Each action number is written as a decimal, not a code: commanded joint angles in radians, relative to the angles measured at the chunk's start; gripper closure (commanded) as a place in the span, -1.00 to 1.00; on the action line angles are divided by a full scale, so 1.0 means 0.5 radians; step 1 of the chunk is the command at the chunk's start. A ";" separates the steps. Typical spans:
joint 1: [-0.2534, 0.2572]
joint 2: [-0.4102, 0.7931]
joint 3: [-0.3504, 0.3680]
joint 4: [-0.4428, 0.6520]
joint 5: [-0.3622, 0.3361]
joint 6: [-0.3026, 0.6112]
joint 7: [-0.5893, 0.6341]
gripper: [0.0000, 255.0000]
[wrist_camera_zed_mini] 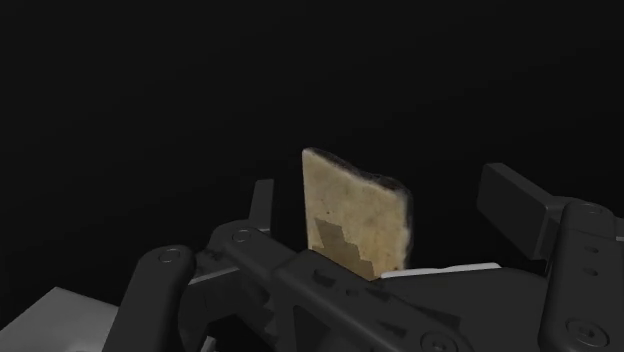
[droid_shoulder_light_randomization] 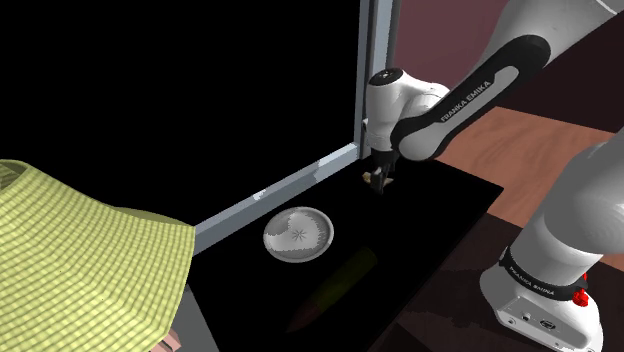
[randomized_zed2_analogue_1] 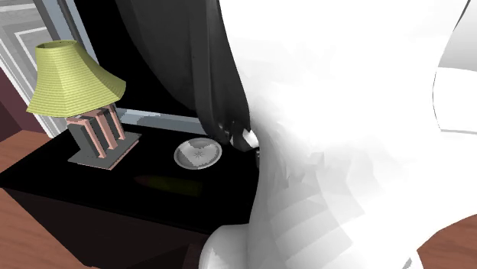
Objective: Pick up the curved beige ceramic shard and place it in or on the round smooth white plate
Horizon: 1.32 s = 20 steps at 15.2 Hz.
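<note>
The beige shard [wrist_camera_zed_mini: 355,215] stands on edge on the black table top, between my gripper's [wrist_camera_zed_mini: 386,200] two black fingers. The fingers stand apart with a gap on each side of the shard, so the gripper is open around it and not clasping it. In the shoulder view the gripper [droid_shoulder_light_randomization: 378,180] is low over the table's far corner by the window frame, with a speck of the shard [droid_shoulder_light_randomization: 367,176] beside it. The round pale plate [droid_shoulder_light_randomization: 298,233] [randomized_zed2_analogue_1: 199,153] lies flat near the table's middle, toward the shoulder view's left of the gripper.
A lamp with a yellow-green shade [randomized_zed2_analogue_1: 73,76] [droid_shoulder_light_randomization: 80,250] stands on a square base at the table's other end. A grey window frame [droid_shoulder_light_randomization: 300,180] runs along the glossy black table's [droid_shoulder_light_randomization: 430,225] back edge, with a black area behind. The white arm [randomized_zed2_analogue_1: 344,153] blocks the second exterior view's right.
</note>
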 commanded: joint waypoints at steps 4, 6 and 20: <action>-0.010 0.023 -0.002 -0.003 -0.017 0.027 0.008 -1.00; -0.010 0.023 -0.002 -0.003 -0.017 0.027 0.008 -1.00; 0.011 -0.060 -0.011 0.016 0.037 -0.070 -0.046 1.00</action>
